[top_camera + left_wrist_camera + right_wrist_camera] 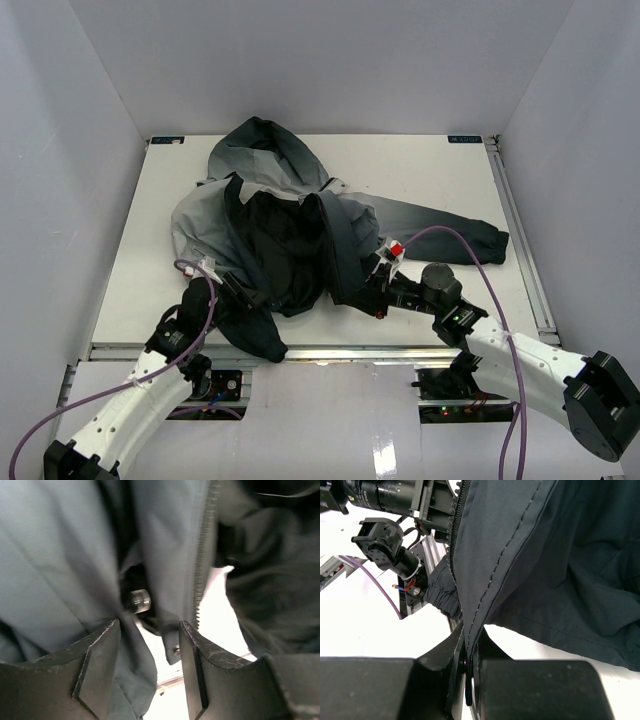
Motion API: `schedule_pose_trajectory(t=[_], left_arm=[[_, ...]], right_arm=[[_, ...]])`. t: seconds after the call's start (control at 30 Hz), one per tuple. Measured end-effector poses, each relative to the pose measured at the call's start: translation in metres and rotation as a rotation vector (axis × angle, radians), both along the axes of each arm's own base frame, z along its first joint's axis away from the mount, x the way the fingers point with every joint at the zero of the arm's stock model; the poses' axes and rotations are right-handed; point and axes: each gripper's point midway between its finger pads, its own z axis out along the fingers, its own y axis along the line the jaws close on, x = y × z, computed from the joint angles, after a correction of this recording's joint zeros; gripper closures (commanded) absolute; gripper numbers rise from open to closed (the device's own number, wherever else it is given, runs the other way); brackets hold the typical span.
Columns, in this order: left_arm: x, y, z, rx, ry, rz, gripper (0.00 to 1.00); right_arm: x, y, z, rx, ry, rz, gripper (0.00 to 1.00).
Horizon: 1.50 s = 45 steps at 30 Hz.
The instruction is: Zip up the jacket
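Note:
The jacket [210, 215] lies spread open on the white table, hood at the back and black lining [280, 240] facing up. My left gripper [238, 288] is at its near left hem. In the left wrist view the left gripper [149, 630] is open, with loose grey jacket [60, 555] fabric hanging against the left finger. A row of zipper teeth [204, 545] runs down to the bottom tab [175, 650] by the right finger. My right gripper [372, 292] is shut on the other front edge. Close up, the right gripper [470, 630] pinches the jacket [560, 555] hem below its zipper teeth [453, 535].
One sleeve [460, 235] stretches toward the table's right side. A metal rail [330, 353] runs along the near table edge. White walls enclose the table [420, 170]. A clear cord stopper [140, 600] hangs by the left fingers. The left arm [385, 535] shows beyond the hem.

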Motion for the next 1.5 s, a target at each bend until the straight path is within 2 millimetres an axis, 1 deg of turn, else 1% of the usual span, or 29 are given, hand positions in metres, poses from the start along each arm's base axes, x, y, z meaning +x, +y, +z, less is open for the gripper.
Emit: schedule_pose_trajectory(t=[0.2, 0.37, 0.53, 0.77, 0.9, 1.23, 1.37, 1.5], left_arm=[[0.002, -0.01, -0.003, -0.038, -0.019, -0.043, 0.39], [0.004, -0.015, 0.005, -0.056, -0.052, -0.063, 0.39], [0.005, -0.015, 0.014, -0.065, -0.093, -0.072, 0.38], [0.003, -0.011, 0.005, -0.032, -0.045, -0.054, 0.37], [0.003, -0.011, 0.006, -0.033, -0.049, -0.055, 0.39], [0.009, -0.016, 0.026, -0.074, -0.132, -0.067, 0.5], [0.011, -0.019, 0.024, -0.081, -0.135, -0.078, 0.55], [0.01, -0.02, 0.015, -0.083, -0.128, -0.084, 0.59]], right_arm=[[0.001, 0.0, -0.004, -0.012, 0.003, 0.001, 0.92], [0.001, 0.001, -0.008, -0.023, 0.01, 0.003, 0.92], [0.001, 0.001, -0.01, -0.028, 0.015, 0.003, 0.92], [0.002, 0.001, -0.011, -0.029, 0.013, 0.002, 0.92], [0.002, 0.001, -0.011, -0.031, 0.014, 0.002, 0.92], [0.002, 0.001, -0.017, -0.045, 0.029, 0.002, 0.92], [0.002, 0.001, -0.017, -0.046, 0.03, 0.002, 0.92], [0.002, 0.001, -0.018, -0.047, 0.03, 0.002, 0.92]])
